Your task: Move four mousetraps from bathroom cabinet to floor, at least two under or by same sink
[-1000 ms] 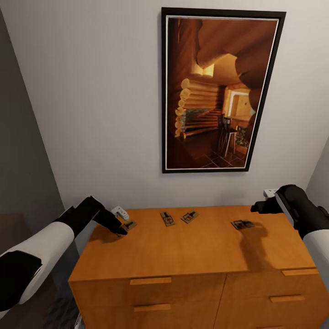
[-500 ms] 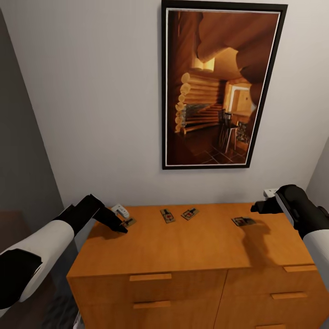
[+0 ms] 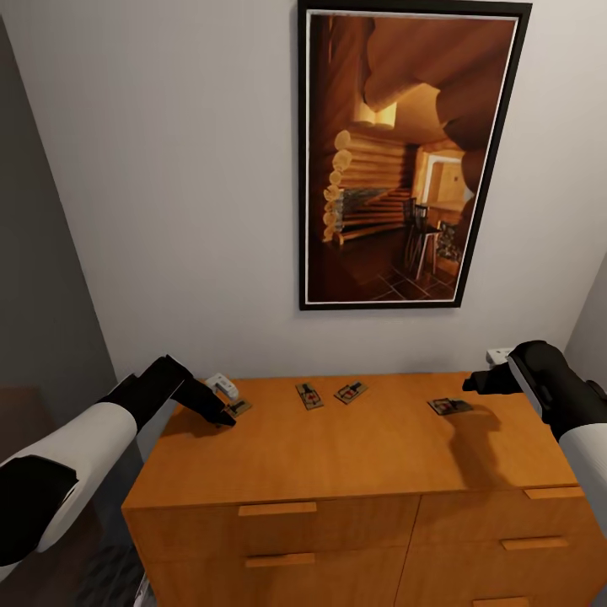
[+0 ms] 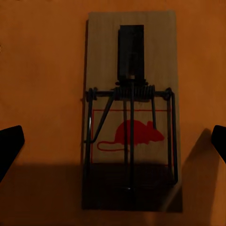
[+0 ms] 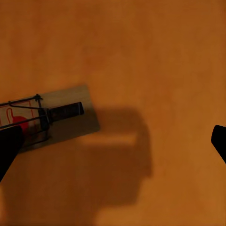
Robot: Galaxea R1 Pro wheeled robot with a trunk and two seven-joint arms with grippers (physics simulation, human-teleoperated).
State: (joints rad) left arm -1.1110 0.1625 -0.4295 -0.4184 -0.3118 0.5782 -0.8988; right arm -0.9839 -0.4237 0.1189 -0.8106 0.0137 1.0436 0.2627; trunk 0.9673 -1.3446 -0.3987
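Four thin tan wooden mousetraps [image 3: 309, 395] lie flat on the orange-brown wooden cabinet [image 3: 354, 455] below the black-framed cabin picture [image 3: 405, 156]. The left hand [image 3: 226, 416], released, straddles the leftmost trap [image 4: 131, 110], whose red mouse print is plain up close. The right hand [image 3: 474, 384], released, hovers beside the rightmost trap [image 5: 44, 117].

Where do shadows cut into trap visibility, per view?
Left wrist view: dark band covers the near end of the mousetrap, red mouse print readable. Right wrist view: a soft shadow lies on the cabinet top beside the rightmost mousetrap. Head view: arm shadow falls just right of it.
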